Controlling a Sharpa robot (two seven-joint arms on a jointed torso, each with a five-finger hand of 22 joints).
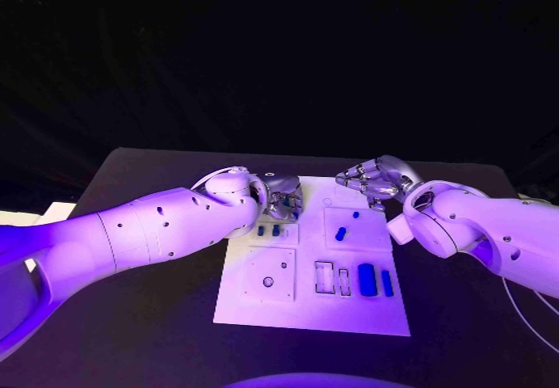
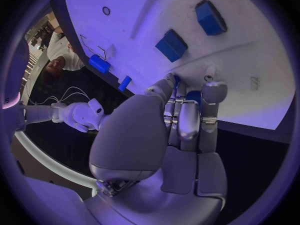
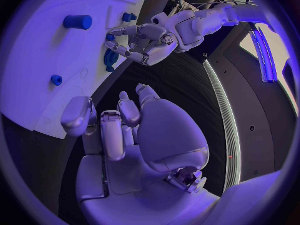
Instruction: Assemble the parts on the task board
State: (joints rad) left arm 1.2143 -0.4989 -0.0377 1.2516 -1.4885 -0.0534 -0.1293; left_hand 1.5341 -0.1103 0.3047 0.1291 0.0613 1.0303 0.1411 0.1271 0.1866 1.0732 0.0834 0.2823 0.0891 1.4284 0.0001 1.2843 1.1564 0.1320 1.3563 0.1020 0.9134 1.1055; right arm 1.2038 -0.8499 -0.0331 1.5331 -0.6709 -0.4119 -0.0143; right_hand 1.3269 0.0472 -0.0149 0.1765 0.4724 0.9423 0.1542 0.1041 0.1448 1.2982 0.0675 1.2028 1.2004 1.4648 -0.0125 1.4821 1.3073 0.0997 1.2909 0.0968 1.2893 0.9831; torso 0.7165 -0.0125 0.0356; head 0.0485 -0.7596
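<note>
The white task board [image 1: 313, 311] lies in the middle of the black table. On it are a small blue peg [image 1: 340, 234], two long blue parts [image 1: 368, 279] side by side, and two small blue parts [image 1: 269, 231] near my left hand. My left hand [image 1: 281, 199] is low over the board's far left corner. Its fingers [image 2: 187, 120] are bunched on a small blue part [image 2: 193, 96] at the board's surface. My right hand [image 1: 375, 179] hovers over the far right corner, fingers [image 3: 112, 130] curled in with nothing in them.
The board [image 2: 237, 80] has shallow rectangular recesses [image 1: 332, 277] and a round hole [image 1: 268, 281] in its near half. Black table [image 1: 140, 323] surrounds the board on all sides. A blue cylinder [image 3: 77, 22] lies on the board nearer to me than my right hand.
</note>
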